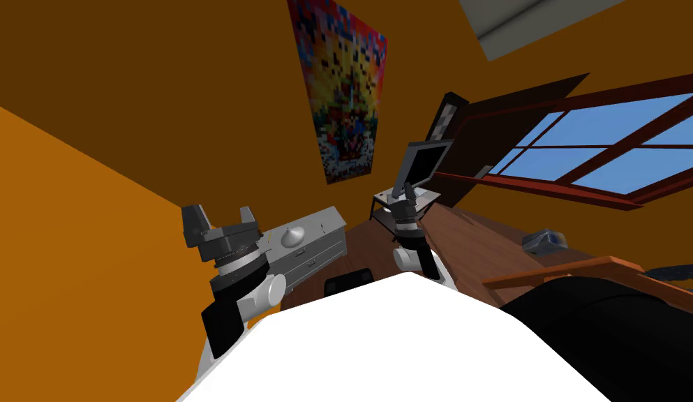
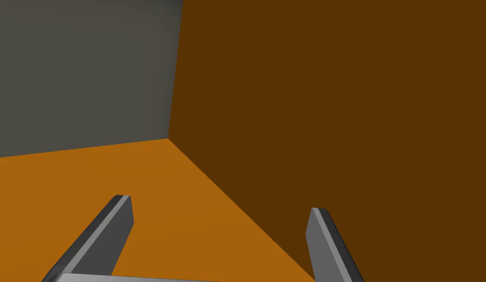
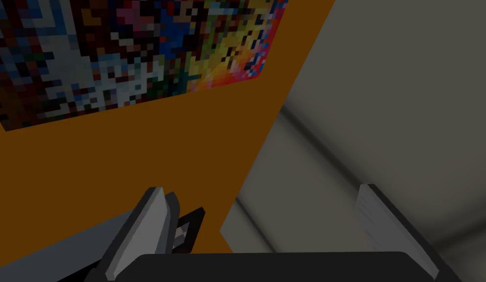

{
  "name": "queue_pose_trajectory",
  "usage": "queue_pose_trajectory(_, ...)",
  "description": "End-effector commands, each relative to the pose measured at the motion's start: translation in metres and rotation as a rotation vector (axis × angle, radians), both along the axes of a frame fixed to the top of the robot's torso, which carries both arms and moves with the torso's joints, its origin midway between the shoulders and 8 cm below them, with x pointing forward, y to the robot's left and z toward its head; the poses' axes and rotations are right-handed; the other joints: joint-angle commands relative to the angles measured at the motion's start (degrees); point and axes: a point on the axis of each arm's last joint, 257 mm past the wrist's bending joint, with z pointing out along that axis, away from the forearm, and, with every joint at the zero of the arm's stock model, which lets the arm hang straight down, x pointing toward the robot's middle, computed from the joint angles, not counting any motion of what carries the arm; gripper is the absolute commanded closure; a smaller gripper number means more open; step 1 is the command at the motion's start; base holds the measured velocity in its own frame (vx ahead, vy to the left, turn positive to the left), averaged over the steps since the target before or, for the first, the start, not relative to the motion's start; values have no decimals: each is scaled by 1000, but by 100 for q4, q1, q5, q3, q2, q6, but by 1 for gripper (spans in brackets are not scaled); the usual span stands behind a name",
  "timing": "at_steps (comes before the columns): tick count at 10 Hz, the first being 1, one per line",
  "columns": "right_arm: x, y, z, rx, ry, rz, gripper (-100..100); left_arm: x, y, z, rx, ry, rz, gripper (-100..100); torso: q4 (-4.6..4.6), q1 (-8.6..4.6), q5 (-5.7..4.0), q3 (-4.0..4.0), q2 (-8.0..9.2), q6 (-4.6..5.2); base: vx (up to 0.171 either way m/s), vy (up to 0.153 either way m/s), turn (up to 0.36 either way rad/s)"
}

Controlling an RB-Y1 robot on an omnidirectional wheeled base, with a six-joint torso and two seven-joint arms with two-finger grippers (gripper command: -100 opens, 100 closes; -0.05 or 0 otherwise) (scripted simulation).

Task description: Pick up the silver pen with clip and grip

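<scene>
My left gripper [image 1: 220, 211] is raised at the left of the head view, beside the orange wall, and in its own wrist view the left gripper [image 2: 221, 204] stands open with nothing between its fingers. My right gripper [image 1: 407, 190] is held up in front of a small stand with a dark monitor [image 1: 425, 164]. In the right wrist view the right gripper [image 3: 262, 189] is open and holds nothing.
A low grey drawer cabinet [image 1: 317, 248] with a grey dome [image 1: 292, 237] on top stands against the orange wall. A brown wooden surface [image 1: 477, 244] carries a grey-blue object [image 1: 545, 241]. A black chair [image 1: 603, 321] is close at my right.
</scene>
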Motion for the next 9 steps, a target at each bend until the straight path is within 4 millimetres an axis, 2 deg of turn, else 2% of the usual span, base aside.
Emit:
queue_pose_trajectory(1,0,0,0,0,0,0,0,3,-6,-6,27,20,-21,-100,0,0,0,0,0,0,-20,-10,-33)
queue_pose_trajectory(3,0,0,0,0,0,0,0,9,-15,-21,64,64,-57,-100,2,-6,-1,7,12,1,-46,-28,-52)
queue_pose_trajectory(5,0,0,0,0,0,0,0,17,-25,-47,99,130,-99,-100,5,-13,-3,13,22,0,-51,-47,-71)
queue_pose_trajectory(9,0,0,0,0,0,0,0,28,-45,-127,158,317,-183,-100,5,-29,-6,12,20,2,-52,-80,-110)
